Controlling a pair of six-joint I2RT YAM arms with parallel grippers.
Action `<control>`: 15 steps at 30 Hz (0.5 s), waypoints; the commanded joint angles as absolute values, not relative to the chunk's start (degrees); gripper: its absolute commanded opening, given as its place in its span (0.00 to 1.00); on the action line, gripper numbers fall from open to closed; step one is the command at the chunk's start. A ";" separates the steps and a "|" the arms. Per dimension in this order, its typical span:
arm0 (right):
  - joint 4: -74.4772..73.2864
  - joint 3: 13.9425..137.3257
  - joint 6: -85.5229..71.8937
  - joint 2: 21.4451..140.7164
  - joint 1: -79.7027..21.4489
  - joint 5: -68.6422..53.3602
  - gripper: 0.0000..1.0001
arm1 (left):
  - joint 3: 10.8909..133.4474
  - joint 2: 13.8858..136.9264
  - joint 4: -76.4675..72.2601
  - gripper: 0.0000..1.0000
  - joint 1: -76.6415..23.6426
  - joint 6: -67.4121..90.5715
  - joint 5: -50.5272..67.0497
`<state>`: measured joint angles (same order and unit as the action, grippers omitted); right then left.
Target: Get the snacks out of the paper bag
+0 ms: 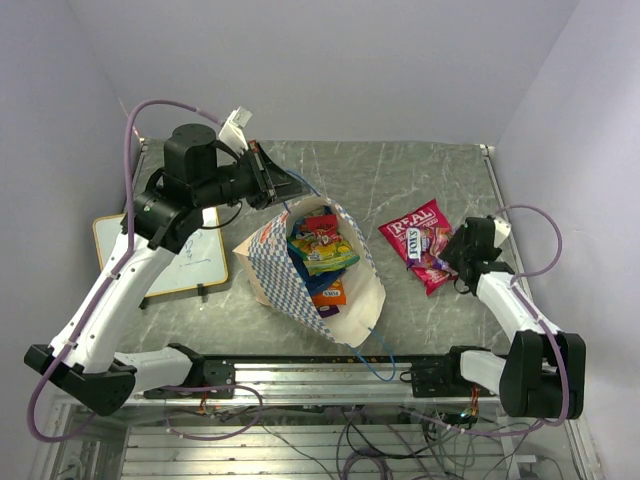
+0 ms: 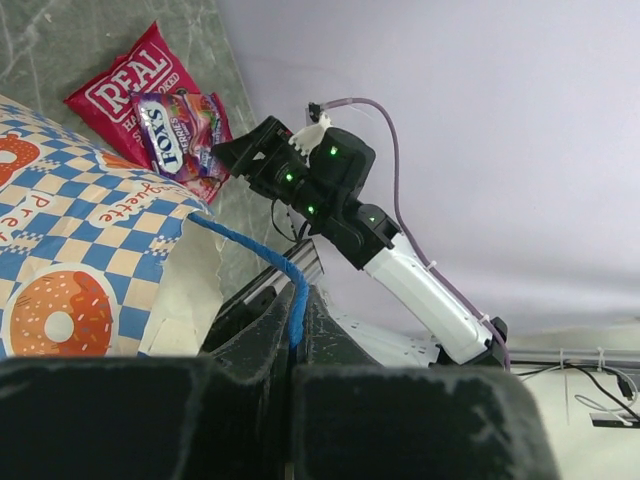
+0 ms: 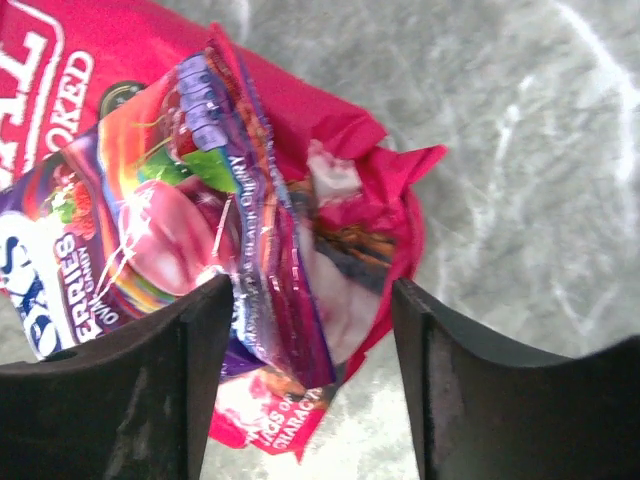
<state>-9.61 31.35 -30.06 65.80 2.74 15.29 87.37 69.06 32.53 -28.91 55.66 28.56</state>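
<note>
The paper bag (image 1: 350, 300) lies on its side mid-table, its mouth facing up toward the top camera, with several bright snack packets (image 1: 322, 250) in its mouth. Its checkered side shows in the left wrist view (image 2: 70, 250). My left gripper (image 1: 285, 185) is shut on the bag's blue cord handle (image 2: 292, 285) at the bag's far rim. A red packet (image 1: 412, 228) and a purple-pink packet (image 1: 432, 252) lie on the table to the bag's right. My right gripper (image 3: 310, 330) is open, its jaws either side of the purple-pink packet's (image 3: 200, 210) end, over the red packet (image 3: 100, 50).
A white framed writing board (image 1: 185, 262) lies at the left under my left arm. The metal rail (image 1: 300, 375) runs along the near edge. Purple walls close in the back and both sides.
</note>
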 commanded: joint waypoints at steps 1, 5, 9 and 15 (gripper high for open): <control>-20.94 37.52 -32.57 63.51 3.19 22.85 0.70 | 86.61 67.31 27.35 0.07 -28.40 56.86 31.79; -26.36 43.20 -29.18 60.49 2.15 19.28 0.78 | 86.15 67.46 26.75 0.07 -28.39 57.02 32.31; -28.48 48.69 -26.46 58.03 -1.52 12.29 0.79 | 86.14 67.66 26.51 0.07 -28.42 56.54 33.05; -21.75 53.61 -22.28 54.90 -14.35 -7.06 0.78 | 87.39 67.81 26.64 0.07 -28.48 53.46 35.27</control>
